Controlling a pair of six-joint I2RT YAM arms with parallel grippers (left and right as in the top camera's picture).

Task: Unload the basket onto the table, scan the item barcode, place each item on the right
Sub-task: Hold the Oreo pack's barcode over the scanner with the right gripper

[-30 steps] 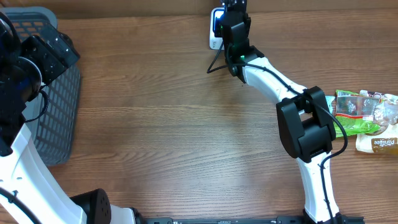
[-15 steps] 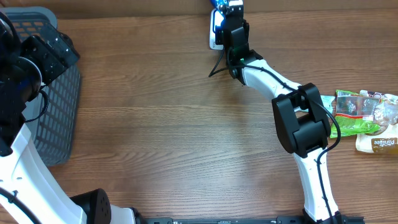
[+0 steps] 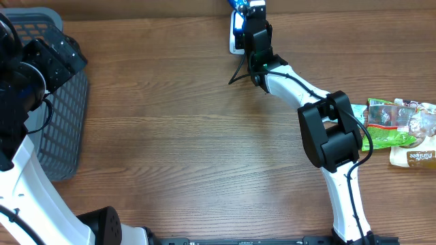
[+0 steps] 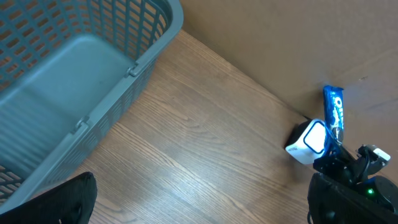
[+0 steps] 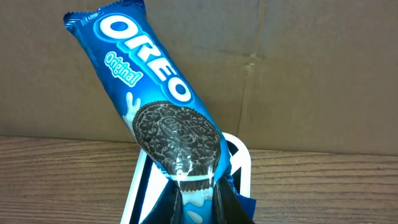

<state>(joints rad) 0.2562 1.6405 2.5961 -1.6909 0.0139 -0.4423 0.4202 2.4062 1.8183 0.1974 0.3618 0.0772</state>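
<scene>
Two arms: the right gripper (image 5: 196, 202) clamps the lower end of a blue Oreo packet (image 5: 149, 93), tilted above the white scanner (image 5: 239, 158); the left gripper (image 3: 65, 53) stands wide open over a grey basket (image 3: 68, 129).

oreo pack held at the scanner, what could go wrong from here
The right claw pinches the Oreo pack only at its lower end, and most of the pack leans up free, so it may swing or slip. No barcode shows on the face in view, so the scanner may not read it without a turn. The pack stands near the cardboard wall and could brush it.
</scene>
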